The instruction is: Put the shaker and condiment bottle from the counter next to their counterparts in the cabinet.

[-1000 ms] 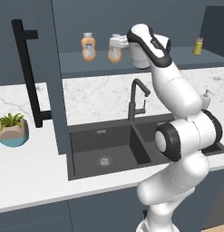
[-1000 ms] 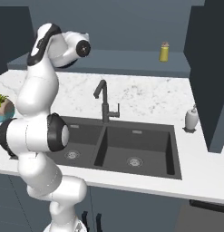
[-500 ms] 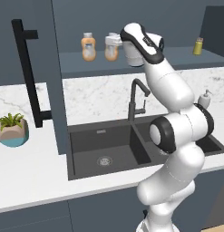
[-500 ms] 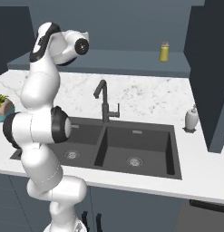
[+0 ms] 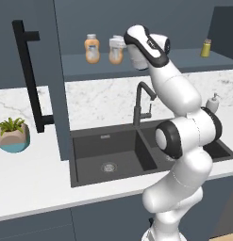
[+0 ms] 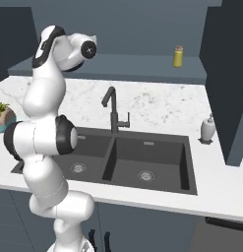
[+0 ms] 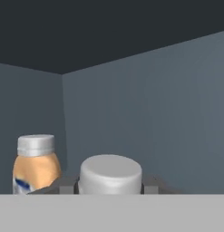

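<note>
Moved leftward along cabinet shelf: gripper clamped on condiment bottle, carried beside its look-alike so the pair stands together

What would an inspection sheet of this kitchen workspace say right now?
Surface: white marble counter around a dark double sink with a black faucet.
Job's things: two orange condiment bottles on the cabinet shelf, one standing free, the other at the tool; yellow-green shaker further along the shelf.
Clutter: potted plant, soap dispenser.
Grippers: tool shut on the pale-capped bottle.
Cables: nothing seen.
Surroundings: open cabinet door with black bar handle.
</note>
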Tool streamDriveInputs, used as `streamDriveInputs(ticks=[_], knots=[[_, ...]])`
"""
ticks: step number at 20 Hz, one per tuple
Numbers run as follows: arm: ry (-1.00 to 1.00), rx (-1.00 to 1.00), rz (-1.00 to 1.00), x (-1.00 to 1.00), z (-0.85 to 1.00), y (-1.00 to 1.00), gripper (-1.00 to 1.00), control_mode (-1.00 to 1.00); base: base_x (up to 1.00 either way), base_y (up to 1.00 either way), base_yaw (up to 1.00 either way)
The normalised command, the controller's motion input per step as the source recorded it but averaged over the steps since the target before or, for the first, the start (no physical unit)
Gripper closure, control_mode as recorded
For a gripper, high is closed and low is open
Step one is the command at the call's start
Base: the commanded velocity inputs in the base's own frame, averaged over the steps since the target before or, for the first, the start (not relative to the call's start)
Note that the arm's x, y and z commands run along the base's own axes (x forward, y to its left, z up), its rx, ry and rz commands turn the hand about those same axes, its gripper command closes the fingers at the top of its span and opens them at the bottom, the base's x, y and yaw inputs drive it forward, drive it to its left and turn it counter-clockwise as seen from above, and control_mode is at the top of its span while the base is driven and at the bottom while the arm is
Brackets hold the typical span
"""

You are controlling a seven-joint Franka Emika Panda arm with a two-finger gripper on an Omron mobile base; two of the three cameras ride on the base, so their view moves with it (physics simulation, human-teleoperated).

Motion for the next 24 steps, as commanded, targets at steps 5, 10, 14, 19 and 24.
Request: streamDriveInputs(ticks=[5, 10, 14, 19, 24], knots=[[0.02, 0.00, -0.01, 0.22, -0.17, 0.00, 1.00, -1.00, 0.00, 0.00, 0.00], [0.05, 0.00, -0.03, 0.09, -0.43, 0.00, 1.00, -1.00, 0.00, 0.00, 0.00], [0.00, -0.03, -0.04, 0.00, -0.47, 0.00, 1.00, -1.00, 0.00, 0.00, 0.00], [0.00, -0.01, -0.05, 0.00, -0.41, 0.00, 1.00, -1.00, 0.00, 0.00, 0.00], [0.00, -0.06, -0.07, 0.00, -0.57, 0.00, -1.00, -1.00, 0.00, 0.00, 0.00]])
